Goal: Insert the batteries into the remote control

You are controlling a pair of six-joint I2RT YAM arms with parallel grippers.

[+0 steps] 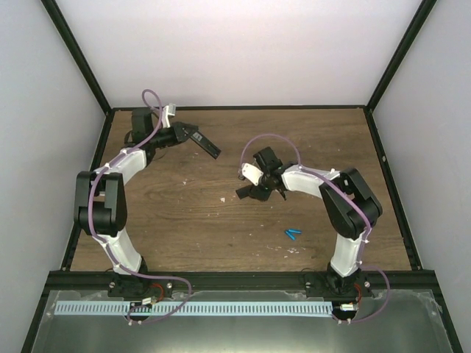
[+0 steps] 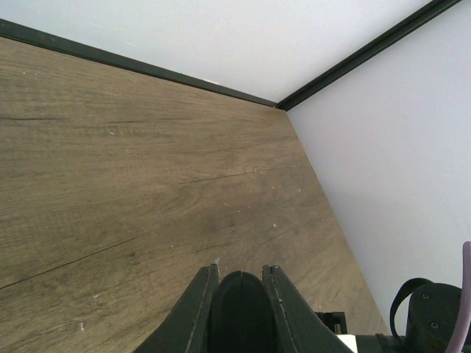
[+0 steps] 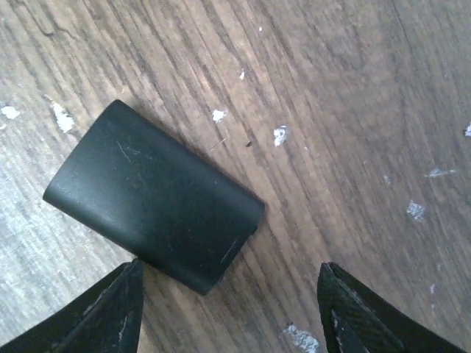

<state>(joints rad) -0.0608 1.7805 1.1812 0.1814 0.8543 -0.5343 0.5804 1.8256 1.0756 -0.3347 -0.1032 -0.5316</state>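
The remote control [image 1: 204, 141] juts out above the far left of the wooden table [image 1: 184, 220], pinched in the left gripper [image 1: 188, 132], whose jaws seem pressed on its dark end. The 2 batteries [image 1: 294, 234] lie together near the right arm's base. The right gripper [image 1: 257, 190] hangs with jaws spread over a flat black cover [image 3: 151, 195].

The remote control [image 1: 206, 143] is above the table, far left, batteries [image 1: 294, 234] on the table, near right.
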